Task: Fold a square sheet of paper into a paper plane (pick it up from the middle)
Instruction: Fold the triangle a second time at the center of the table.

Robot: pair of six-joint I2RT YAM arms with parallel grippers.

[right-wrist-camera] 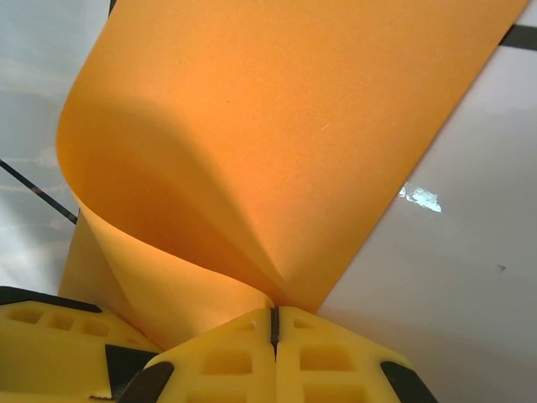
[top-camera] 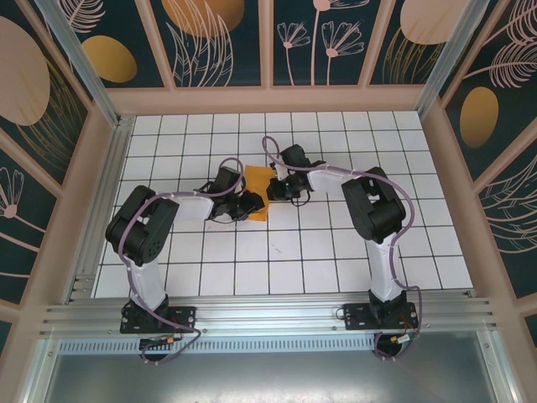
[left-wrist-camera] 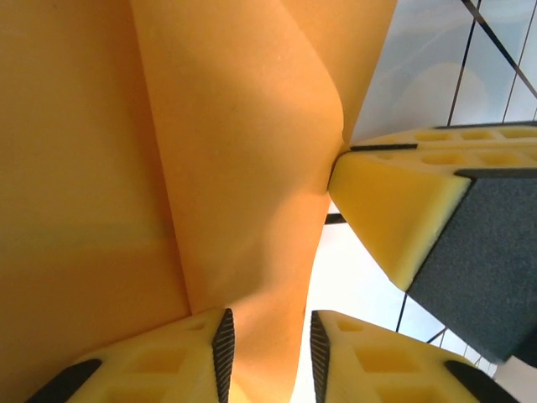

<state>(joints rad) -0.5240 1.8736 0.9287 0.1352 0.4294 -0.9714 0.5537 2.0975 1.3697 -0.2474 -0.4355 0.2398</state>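
The left end effector (top-camera: 249, 206) reached in over the white gridded worktop (top-camera: 336, 252) near its middle. Seen from the left wrist, its two yellow pads (left-wrist-camera: 176, 361) stood apart with a clear gap. A fold of the square sheet of paper (left-wrist-camera: 235, 151) ran down into that gap without being pinched, so this end effector was open. The bright-orange sheet rose ahead of the pads as a broad curved wall, bent along a soft ridge.

In the overhead view the sheet (top-camera: 258, 186) sat directly between the two end effectors, touching both, and its lower corner reached down past the left one's fingertips.

Just right of the sheet was the right end effector (top-camera: 275, 190), angled in towards the left one. From the left wrist, one of its yellow fingers (left-wrist-camera: 394, 201) pressed against the sheet's right edge. From the right wrist, its pads (right-wrist-camera: 218, 357) met with no gap, closed on the paper's edge at their tips. The sheet (right-wrist-camera: 277, 126) curled up and away from that pinch in a rolled loop over the pale worktop (right-wrist-camera: 470, 252). A finger of the left end effector (right-wrist-camera: 42, 344) lay just to the left of that pinch.
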